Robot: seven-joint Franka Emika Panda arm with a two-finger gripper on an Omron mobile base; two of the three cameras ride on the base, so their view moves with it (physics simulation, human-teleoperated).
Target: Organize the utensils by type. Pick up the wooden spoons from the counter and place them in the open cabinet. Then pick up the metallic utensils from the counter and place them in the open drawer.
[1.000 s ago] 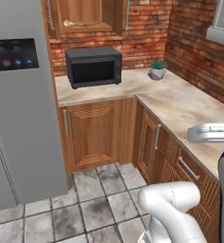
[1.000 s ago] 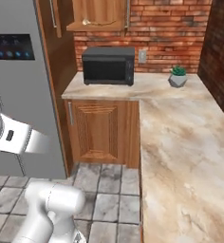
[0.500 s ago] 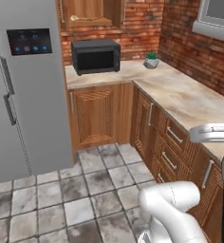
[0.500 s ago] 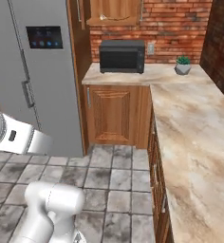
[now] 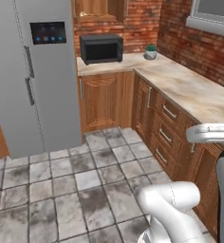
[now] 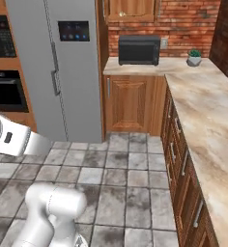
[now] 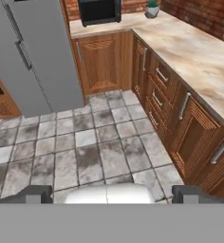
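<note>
The counter (image 5: pixel 195 88) is a beige marble-look slab that runs along the right wall and turns at the far corner; I also see this counter (image 6: pixel 208 112) from the right and from the hand (image 7: pixel 202 49). No spoons show on the stretch in view: a wooden spoon lies in the open upper cabinet, and the metallic utensils and the open drawer are out of view. Above the microwave hangs a wooden upper cabinet (image 5: pixel 96 7) with its inside showing. In the hand view my gripper (image 7: pixel 114 194) is open, its dark tips wide apart over the tiled floor with nothing between them.
A tall grey fridge (image 5: pixel 40 71) stands at the left, with a black microwave (image 5: pixel 101 48) and a small potted plant (image 5: pixel 151 51) on the far counter. Closed wooden drawers with bar handles (image 7: pixel 160 90) line the right side. A wall oven (image 6: pixel 4 72) is at far left. Grey tiled floor (image 5: pixel 85 180) lies ahead.
The whole picture has shifted: the base has driven back and away from the corner, so the fridge and more floor have come into view. The gripper has stayed open.
</note>
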